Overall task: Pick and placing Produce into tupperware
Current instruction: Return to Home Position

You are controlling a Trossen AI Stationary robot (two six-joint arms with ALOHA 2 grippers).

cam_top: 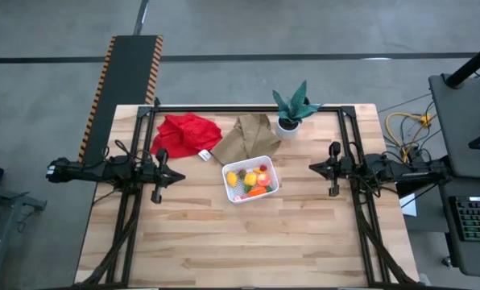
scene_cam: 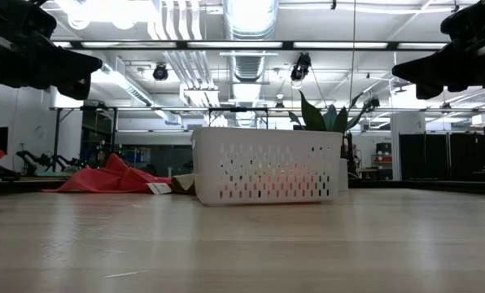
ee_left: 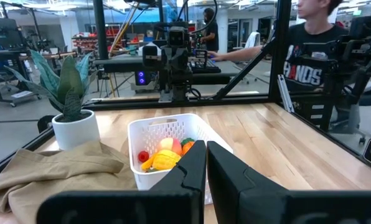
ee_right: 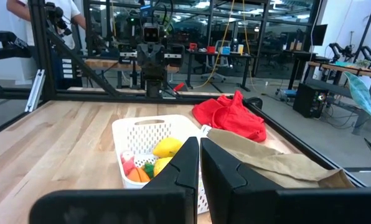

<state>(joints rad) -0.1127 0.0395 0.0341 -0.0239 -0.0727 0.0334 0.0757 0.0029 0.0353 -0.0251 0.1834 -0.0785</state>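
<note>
Produce: small toy fruits and vegetables [cam_top: 250, 180] lay heaped inside the white perforated plastic tupperware basket [cam_top: 246, 161], which stood near the middle of the pale wooden table [cam_top: 224, 242].
Contents: a yellow lemon [ee_right: 167, 147] sat on top and an orange carrot [cam_top: 258, 192] lay toward the basket's near side. No piece was seen loose on the boards.
Left gripper: the dark two-finger left gripper [ee_left: 205, 146] hung to the left of the basket and well apart from it. Its fingers were pressed together on nothing.
Right gripper: the dark two-finger right gripper [ee_right: 199, 142] faced it from the opposite side, also clenched and empty.
Step in hand: the return to rest looked all but complete, judging by how far off the arms sat.
How to do it well: any last travel would best go straight back and level, above the basket's rim, so no finger nudged the load.
Hazards: the crumpled red cloth [cam_top: 188, 133], the tan folded cloth [cam_top: 246, 135] and the green potted plant in its white pot [cam_top: 292, 109] lay behind the basket. All looked clear of both arms' paths.
Writing: a person beyond the table wore a dark shirt [ee_left: 304, 70] with white letters that seemed to read "HANDS", partly hidden.
Labels: a small white tag [cam_top: 204, 155] lay by the red cloth, its print too small to read. The basket showed no brand.
</note>
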